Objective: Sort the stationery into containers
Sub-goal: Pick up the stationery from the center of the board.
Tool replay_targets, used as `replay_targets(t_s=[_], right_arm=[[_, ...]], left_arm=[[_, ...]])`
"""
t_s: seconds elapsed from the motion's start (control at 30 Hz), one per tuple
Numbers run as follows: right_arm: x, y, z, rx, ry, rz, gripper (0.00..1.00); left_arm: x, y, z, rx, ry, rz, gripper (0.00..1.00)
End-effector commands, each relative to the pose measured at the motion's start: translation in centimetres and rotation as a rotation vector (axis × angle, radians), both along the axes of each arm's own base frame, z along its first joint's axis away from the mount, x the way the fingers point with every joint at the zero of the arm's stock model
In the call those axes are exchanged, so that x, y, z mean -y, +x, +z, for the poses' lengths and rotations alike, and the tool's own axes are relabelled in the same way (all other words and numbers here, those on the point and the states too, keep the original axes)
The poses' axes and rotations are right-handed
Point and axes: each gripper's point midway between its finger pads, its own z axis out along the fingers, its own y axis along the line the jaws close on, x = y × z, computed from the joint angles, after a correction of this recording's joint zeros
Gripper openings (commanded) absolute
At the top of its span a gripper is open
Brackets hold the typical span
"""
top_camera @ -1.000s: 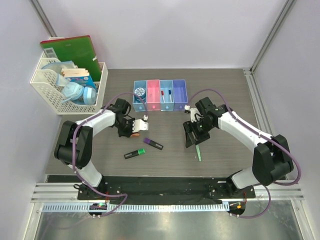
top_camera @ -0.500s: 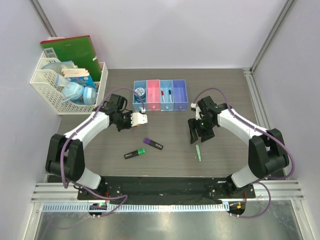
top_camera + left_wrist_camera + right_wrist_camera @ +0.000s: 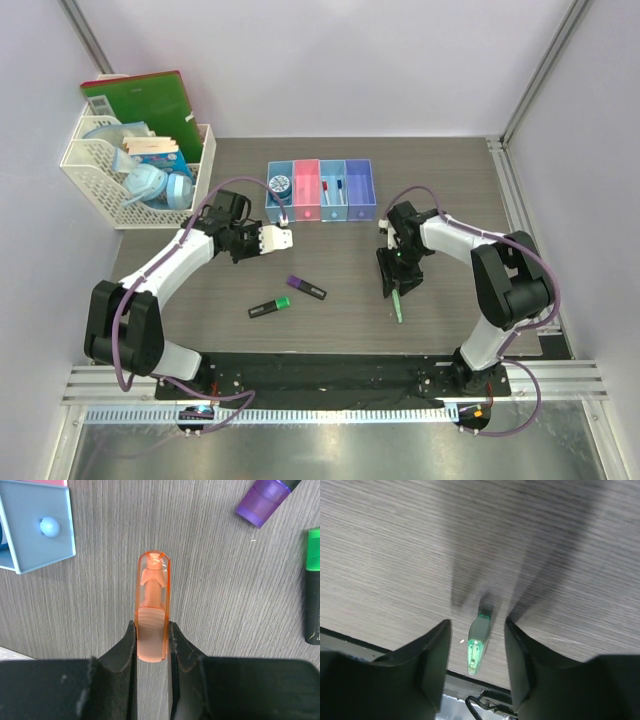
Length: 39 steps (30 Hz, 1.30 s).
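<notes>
My left gripper (image 3: 151,640) is shut on an orange highlighter (image 3: 152,605), held above the table just in front of the blue bin (image 3: 37,530). In the top view this gripper (image 3: 270,240) hangs below the row of containers (image 3: 320,215). A blue tape roll (image 3: 279,184) lies in the blue bin and two markers (image 3: 326,190) in the light blue one. My right gripper (image 3: 477,625) is open, low over the pale green pen (image 3: 478,642), which lies on the table between its fingers without touching them. The purple-black highlighter (image 3: 306,287) and the green-black highlighter (image 3: 270,308) lie mid-table.
A white lattice basket (image 3: 140,165) with masks, papers and a green folder (image 3: 150,105) stands at the back left. The table's near edge (image 3: 470,680) runs close under the pen's tip. Metal frame posts stand at the back corners.
My left gripper carried the orange highlighter up off the table toward the bins. My right gripper came down over the pale green pen and its jaws narrowed a little.
</notes>
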Motion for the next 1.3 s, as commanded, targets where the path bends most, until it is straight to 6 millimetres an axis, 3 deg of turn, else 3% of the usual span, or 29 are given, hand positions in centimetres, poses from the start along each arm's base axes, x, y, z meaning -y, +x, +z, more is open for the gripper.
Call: replay_targets(t_s=[0.0,0.1,0.13,0.2,0.37,0.6,0.8,0.93,1.13,1.27], right_arm=[[-0.1,0.1,-0.4,-0.001,-0.008,-0.009,0.48],[-0.2,0.0,-0.7,-0.011,-0.011,-0.004,0.32],[-0.2,-0.1,-0.8,-0.015,-0.011,-0.003,0.18],[-0.3,-0.2,-0.9,-0.020,-0.010,0.008,0.02],[-0.7,-0.2,-0.2,-0.008,0.010,0.044,0.01],[-1.7,1.2,3.6,0.106,0.075,0.089,0.01],[-3.4,5.1,7.8,0.283,0.145,0.136,0.01],[-4.8,9.4,11.2,0.438,0.172,0.151,0.01],[-5.8,16.0,14.0,0.602,0.127,0.145,0.01],[-5.3,19.3,14.9,0.686,0.079,0.139,0.01]], left_arm=[[0.1,0.5,1.2,0.052,-0.012,0.004,0.00],[0.0,0.6,1.3,0.056,-0.010,0.005,0.00],[0.1,0.6,1.3,0.057,-0.012,0.005,0.00],[0.1,0.6,1.6,0.062,-0.015,0.004,0.00],[0.1,0.7,2.1,0.070,-0.020,0.010,0.00],[2.8,0.8,4.7,0.031,-0.188,0.040,0.00],[7.3,1.2,7.9,-0.063,-0.417,0.050,0.00],[10.9,2.2,9.9,-0.062,-0.553,0.037,0.00],[15.3,3.4,9.7,-0.150,-0.626,0.084,0.00],[17.2,6.5,10.0,-0.073,-0.647,0.207,0.00]])
